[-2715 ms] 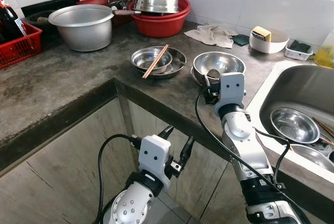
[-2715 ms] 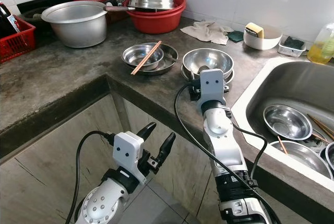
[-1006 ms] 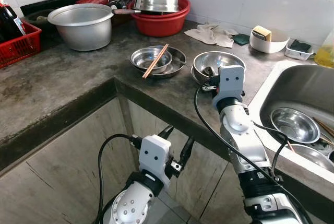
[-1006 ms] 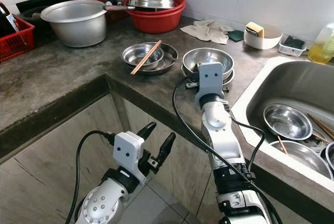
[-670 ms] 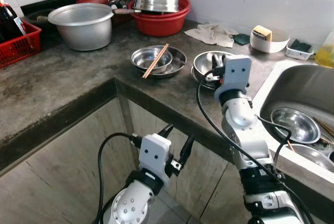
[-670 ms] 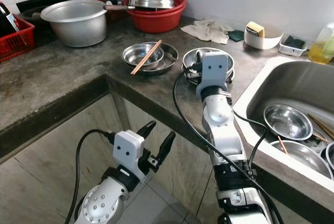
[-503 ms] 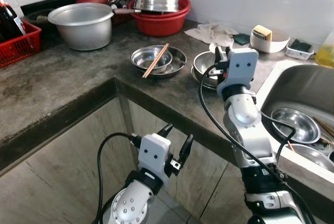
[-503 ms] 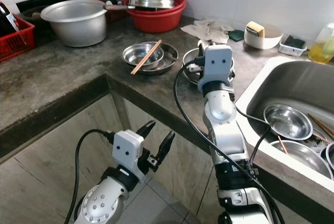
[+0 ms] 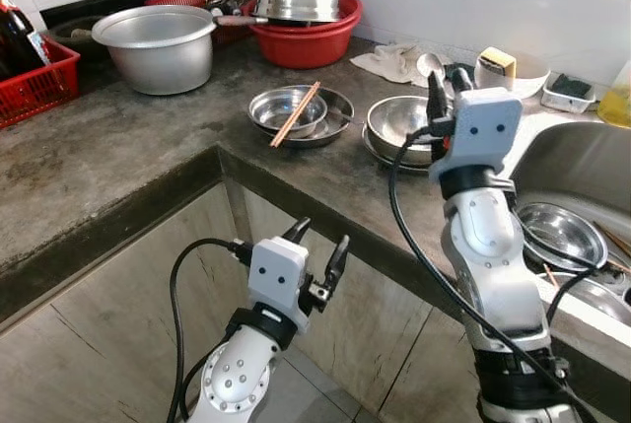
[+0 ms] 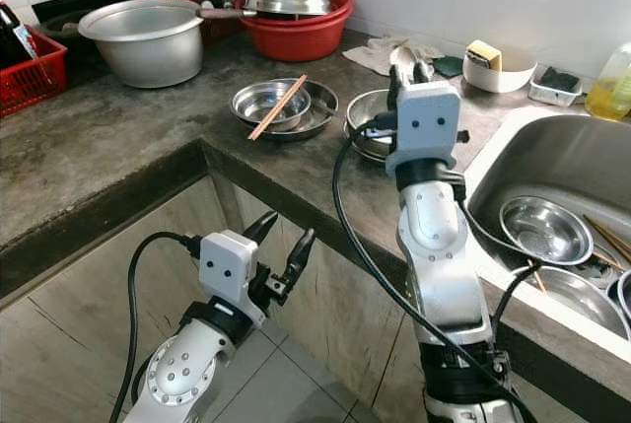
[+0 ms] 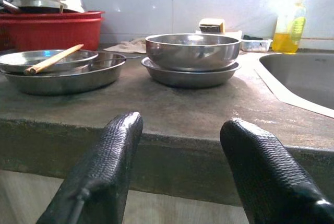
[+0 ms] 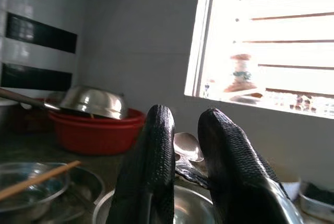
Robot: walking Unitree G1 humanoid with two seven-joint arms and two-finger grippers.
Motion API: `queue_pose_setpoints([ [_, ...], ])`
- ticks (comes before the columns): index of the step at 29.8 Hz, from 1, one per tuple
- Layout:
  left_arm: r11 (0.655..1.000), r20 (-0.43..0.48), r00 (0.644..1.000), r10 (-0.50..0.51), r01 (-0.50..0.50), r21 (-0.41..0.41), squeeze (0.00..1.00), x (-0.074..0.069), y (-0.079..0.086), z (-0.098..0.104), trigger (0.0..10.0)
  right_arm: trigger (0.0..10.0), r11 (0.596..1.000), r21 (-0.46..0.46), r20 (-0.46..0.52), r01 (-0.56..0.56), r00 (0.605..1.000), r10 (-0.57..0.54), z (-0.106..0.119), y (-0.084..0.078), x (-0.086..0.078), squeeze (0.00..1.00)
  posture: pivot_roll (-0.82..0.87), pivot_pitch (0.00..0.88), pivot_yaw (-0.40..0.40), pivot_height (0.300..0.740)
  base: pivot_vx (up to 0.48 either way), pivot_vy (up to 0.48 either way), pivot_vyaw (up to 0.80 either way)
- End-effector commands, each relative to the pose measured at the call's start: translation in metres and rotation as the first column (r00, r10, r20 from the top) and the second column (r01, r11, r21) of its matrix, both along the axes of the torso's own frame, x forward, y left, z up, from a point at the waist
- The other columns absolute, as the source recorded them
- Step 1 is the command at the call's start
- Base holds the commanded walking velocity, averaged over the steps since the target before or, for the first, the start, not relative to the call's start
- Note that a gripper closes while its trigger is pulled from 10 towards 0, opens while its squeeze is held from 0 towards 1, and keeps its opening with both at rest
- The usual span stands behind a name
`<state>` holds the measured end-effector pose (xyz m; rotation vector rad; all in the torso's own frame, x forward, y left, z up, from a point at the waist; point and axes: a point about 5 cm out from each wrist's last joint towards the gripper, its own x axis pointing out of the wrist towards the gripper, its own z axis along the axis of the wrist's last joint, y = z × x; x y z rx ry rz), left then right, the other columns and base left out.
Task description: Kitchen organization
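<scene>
Moved: my right gripper [image 9: 441, 88] has lifted the spoon [image 9: 430, 65] out of the steel bowl [image 9: 402, 120].
Hidden: my fingers cover the spoon's handle.
Spoon: shiny, pinched above the bowl.
Left gripper [image 9: 317, 252]: spread open in front of the counter [image 9: 128, 142].

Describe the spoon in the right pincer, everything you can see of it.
The spoon is shiny metal, steel by its look, with a rounded bowl. It is clamped between the black fingers of the right pincer, bowl end up, sticking out past the fingertips; its handle runs down between them and is mostly hidden. It is raised off the counter, above the steel bowl beside the sink. Nothing but the fingers touches it.
</scene>
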<state>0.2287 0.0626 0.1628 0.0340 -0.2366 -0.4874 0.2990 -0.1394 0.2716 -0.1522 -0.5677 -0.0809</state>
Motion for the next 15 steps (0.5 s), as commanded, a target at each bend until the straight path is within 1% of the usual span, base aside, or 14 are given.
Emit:
queue_pose_setpoints([
  [1, 1.000, 0.006, 1.000, 0.000, 0.000, 0.018, 0.00, 0.0009, 0.0001, 0.0019, 10.0, 10.0, 0.999, 0.012, 0.020, 0.031, 0.999, -0.031, 0.0052, -0.0067, -0.0052, 0.00, 0.09, 0.093, 0.012, 0.740, 0.000, 0.000, 0.00],
  [6, 1.000, 0.005, 1.000, -0.004, 0.004, 0.015, 0.00, 0.0019, -0.0002, 0.0024, 10.0, 10.0, 0.999, 0.033, -0.003, 0.042, 0.999, -0.042, 0.0032, -0.0085, -0.0058, 0.00, 0.10, 0.091, 0.013, 0.740, 0.000, 0.000, 0.00],
  [7, 1.000, 0.004, 1.000, -0.004, 0.003, 0.014, 0.00, 0.0018, -0.0001, 0.0024, 10.0, 0.0, 0.998, 0.036, -0.003, 0.045, 0.999, -0.045, 0.0031, -0.0087, -0.0055, 0.00, 0.10, 0.091, 0.013, 0.740, 0.000, 0.000, 0.00],
  [15, 1.000, 0.004, 1.000, 0.012, -0.012, 0.011, 0.00, 0.0024, 0.0018, 0.0029, 10.0, 0.0, 0.998, 0.048, -0.022, 0.048, 0.999, -0.047, 0.0005, -0.0080, -0.0044, 0.00, 0.10, 0.092, 0.010, 0.740, 0.000, 0.000, 0.00],
])
